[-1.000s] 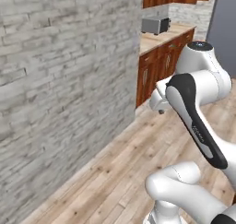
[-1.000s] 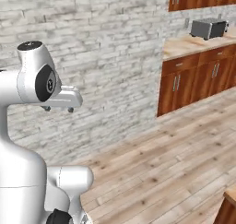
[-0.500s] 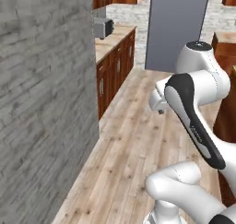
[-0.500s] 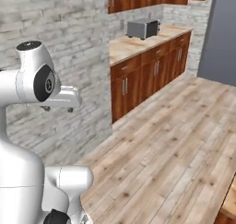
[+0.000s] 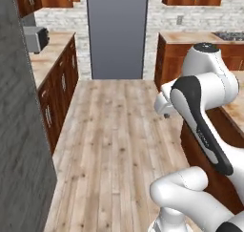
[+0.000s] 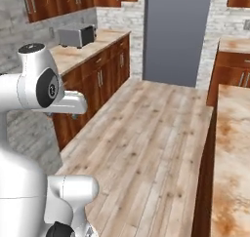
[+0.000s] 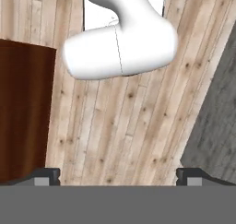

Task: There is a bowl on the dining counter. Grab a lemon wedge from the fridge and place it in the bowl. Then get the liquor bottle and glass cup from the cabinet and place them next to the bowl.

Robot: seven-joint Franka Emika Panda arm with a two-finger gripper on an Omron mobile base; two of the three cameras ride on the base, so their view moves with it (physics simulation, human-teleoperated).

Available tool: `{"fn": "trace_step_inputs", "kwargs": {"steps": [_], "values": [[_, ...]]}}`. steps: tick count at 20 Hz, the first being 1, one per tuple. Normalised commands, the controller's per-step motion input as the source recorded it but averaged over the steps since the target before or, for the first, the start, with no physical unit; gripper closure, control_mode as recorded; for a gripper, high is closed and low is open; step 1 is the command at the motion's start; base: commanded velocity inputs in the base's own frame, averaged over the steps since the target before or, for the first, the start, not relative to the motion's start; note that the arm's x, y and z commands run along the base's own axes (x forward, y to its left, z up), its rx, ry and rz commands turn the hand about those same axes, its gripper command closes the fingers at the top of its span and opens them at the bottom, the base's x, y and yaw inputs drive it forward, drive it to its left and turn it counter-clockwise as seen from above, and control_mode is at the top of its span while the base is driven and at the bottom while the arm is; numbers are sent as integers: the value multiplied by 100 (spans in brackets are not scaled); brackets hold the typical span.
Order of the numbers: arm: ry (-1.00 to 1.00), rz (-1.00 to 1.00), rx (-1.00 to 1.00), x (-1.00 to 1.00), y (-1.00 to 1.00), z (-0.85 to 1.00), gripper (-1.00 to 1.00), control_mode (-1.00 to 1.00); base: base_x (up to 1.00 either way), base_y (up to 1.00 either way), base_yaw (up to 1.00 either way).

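left base view looks down a wood plank floor (image 5: 109,145) to the fridge (image 5: 117,33), a tall dark grey slab at the far end between the two runs of wooden cabinets. the dining counter (image 6: 234,148) runs along the right edge of the right base view, its beige marbled top blotched rusty brown; its reddish base shows at the left of the hand view. the pincer (image 7: 118,174) points down at the floor in the hand view, its two dark tips spread wide apart with nothing between them. the fridge is well apart from the pincer, across the floor ahead of the arm. a toaster (image 6: 75,36) sits on the left wall counter (image 6: 85,53).
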Motion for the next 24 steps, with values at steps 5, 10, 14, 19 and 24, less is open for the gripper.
{"fn": "trace_step_inputs", "kwargs": {"steps": [5, 10, 14, 19, 24], "values": [[0, 0, 0, 0, 0, 0, -100, 100, 100, 6, -50], [0, 0, 0, 0, 0, 0, -100, 100, 100, 38, -35], [0, 0, 0, 0, 0, 0, -100, 100, 100, 48, -31], [0, 0, 0, 0, 0, 0, -100, 100, 100, 39, -22], [0, 0, 0, 0, 0, 0, -100, 100, 100, 33, -14]]}}
